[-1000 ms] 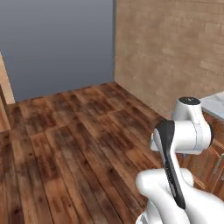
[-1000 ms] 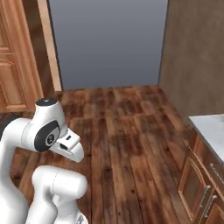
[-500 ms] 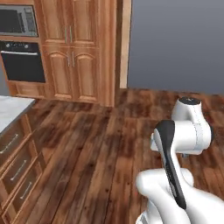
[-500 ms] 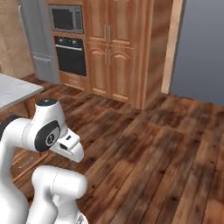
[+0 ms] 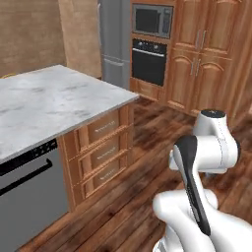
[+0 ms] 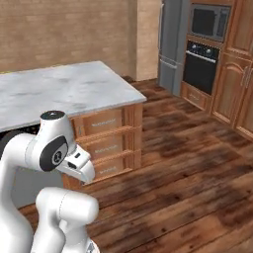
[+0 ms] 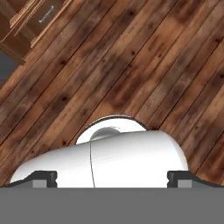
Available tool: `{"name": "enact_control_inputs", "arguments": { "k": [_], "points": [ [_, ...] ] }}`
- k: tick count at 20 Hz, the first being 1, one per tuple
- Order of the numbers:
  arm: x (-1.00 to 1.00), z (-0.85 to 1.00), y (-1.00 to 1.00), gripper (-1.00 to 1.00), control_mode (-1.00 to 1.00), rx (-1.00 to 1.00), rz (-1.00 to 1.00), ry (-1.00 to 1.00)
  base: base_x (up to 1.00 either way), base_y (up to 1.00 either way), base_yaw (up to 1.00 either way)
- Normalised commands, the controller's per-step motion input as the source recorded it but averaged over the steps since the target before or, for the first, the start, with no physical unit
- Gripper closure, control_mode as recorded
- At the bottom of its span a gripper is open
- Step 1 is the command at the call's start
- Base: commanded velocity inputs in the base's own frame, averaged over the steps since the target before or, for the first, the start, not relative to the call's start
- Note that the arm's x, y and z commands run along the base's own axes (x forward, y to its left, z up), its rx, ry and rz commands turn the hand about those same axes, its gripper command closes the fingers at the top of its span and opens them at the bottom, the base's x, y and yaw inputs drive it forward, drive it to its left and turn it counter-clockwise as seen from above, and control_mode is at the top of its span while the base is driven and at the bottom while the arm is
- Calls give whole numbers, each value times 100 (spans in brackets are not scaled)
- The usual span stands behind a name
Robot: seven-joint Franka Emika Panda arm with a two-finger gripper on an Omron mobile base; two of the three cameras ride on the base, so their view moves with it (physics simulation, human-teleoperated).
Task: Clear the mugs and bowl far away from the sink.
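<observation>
The mugs, the bowl and the sink are out of view. In the hand view my gripper points down at the dark wooden floor. Its two dark fingertips stand far apart at the bottom edge, so it is open, and nothing is held between them. My white arm is folded up close over the base, seen from the other side as the arm.
A kitchen island with a grey marble top stands ahead on the left, with wooden drawers and a grey dishwasher front below it. A wall oven, a fridge and tall wooden cabinets line the back.
The whole picture has swung round: the base has turned from a bare wall and floor, past the cabinets, to the island. The arm keeps its folded pose and the gripper stays open.
</observation>
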Motion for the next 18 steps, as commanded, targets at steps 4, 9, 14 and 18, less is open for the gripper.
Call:
{"name": "enact_control_inputs", "arguments": {
  "k": [4, 9, 14, 18],
  "points": [
    [0, 0, 0, -100, 100, 0, 0, 0, 50, 0, 78],
    [0, 0, 0, -100, 100, 0, 0, 0, 44, 37, 63],
    [0, 0, 0, -100, 100, 0, 0, 0, 91, 74, 35],
    [0, 0, 0, -100, 100, 0, 0, 0, 81, 98, 19]
  ]
}}
